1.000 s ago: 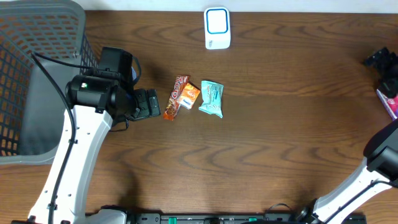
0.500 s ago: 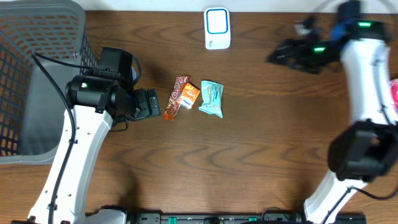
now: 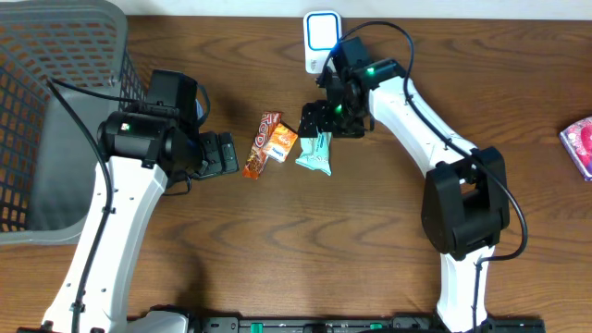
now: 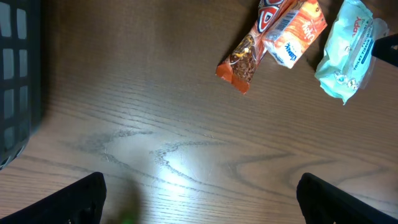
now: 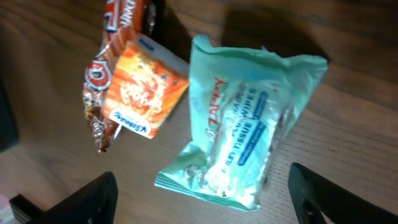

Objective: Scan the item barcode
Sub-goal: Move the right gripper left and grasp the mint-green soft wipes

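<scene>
Three items lie mid-table: a red-brown snack bar [image 3: 258, 145], an orange packet [image 3: 280, 141] and a teal tissue pack [image 3: 315, 154]. My right gripper [image 3: 321, 121] hovers over the far end of the teal pack, open. In the right wrist view the teal pack [image 5: 242, 124] lies flat between and ahead of the two wide-apart fingers [image 5: 93, 200], untouched, beside the orange packet [image 5: 140, 96]. My left gripper [image 3: 222, 154] is open just left of the snack bar, with bare wood between its fingers [image 4: 68, 202]. The white scanner [image 3: 323, 42] stands at the table's far edge.
A grey mesh basket [image 3: 46, 111] fills the left side. A pink packet [image 3: 578, 145] lies at the right edge. In the left wrist view the snack bar [image 4: 247, 53], orange packet [image 4: 292, 31] and teal pack [image 4: 348, 50] lie ahead.
My right arm has swung in from the far right, past the scanner, to above the teal pack, and its jaws have narrowed slightly. The left arm and the items have not moved.
</scene>
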`<action>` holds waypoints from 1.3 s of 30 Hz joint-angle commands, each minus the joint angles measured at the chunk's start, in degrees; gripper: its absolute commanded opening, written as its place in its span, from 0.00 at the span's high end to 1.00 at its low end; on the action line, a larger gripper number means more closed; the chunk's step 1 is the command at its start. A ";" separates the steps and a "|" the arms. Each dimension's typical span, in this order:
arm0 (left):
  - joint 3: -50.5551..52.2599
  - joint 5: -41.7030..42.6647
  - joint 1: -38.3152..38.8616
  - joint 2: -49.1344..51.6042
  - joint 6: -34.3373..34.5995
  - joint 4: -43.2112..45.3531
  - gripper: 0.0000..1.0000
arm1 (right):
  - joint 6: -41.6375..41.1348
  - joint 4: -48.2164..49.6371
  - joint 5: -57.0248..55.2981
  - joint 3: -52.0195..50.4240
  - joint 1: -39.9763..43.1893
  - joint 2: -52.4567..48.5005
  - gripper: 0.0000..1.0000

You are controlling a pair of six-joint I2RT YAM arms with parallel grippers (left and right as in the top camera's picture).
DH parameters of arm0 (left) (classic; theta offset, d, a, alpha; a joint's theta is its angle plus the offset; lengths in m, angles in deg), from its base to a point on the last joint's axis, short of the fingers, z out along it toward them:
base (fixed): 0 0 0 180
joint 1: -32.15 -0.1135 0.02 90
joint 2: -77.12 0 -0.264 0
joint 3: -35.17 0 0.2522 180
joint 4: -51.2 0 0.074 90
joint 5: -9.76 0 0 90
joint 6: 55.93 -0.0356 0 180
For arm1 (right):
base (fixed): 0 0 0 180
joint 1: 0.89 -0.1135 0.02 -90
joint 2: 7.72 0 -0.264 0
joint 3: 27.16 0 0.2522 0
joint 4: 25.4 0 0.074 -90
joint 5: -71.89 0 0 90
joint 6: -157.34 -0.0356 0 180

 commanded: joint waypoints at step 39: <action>-0.15 -0.35 0.04 0.22 0.74 -0.28 0.02 | 9.49 20.72 33.29 -22.49 14.78 -0.79 0.26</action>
